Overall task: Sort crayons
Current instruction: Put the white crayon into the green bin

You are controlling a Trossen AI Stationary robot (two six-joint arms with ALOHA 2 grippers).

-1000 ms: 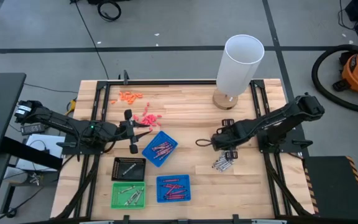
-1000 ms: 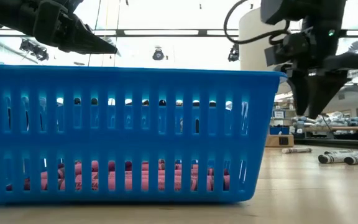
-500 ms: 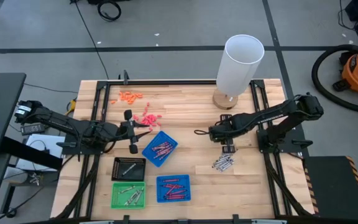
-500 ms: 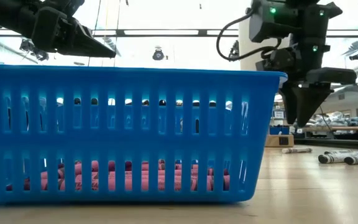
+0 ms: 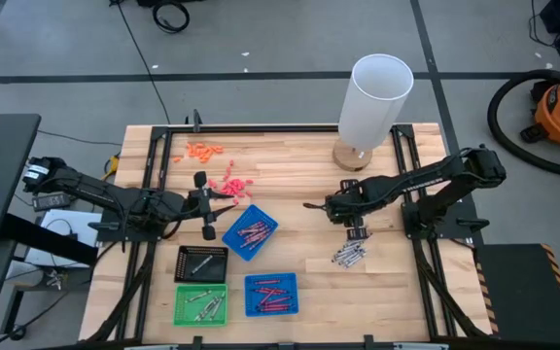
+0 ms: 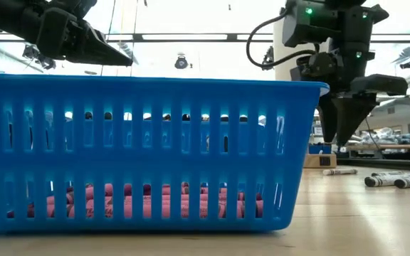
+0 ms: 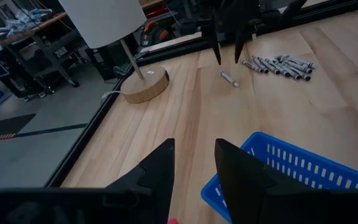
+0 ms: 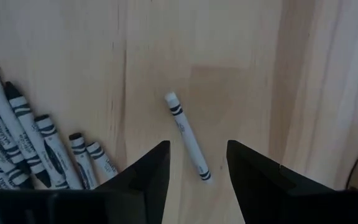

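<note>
Since a second ago the right arm has swung from the heap of grey crayons toward the lamp side of the counter, while the left arm has not shifted.

From above, the right pincer hangs over bare wood just beyond that heap. The left pincer hovers at the edge of the tilted blue plastic tray of red crayons. A black tray, a green tray and a second blue tray sit nearer the front edge. Pink bits and orange bits lie beyond the left pincer, and a white cylindrical lamp on a round wooden base stands at the far edge.

At counter height, a blue slotted basket wall fills most of the frame. The right pincer points down, above a single grey crayon.

The left wrist view shows its fingers parted and empty above the blue tray rim.

Only the right wrist view shows the wrappers closely: white paper with dark bands and print too small to read. One lone crayon lies between the parted, empty fingers, apart from the heap.
</note>
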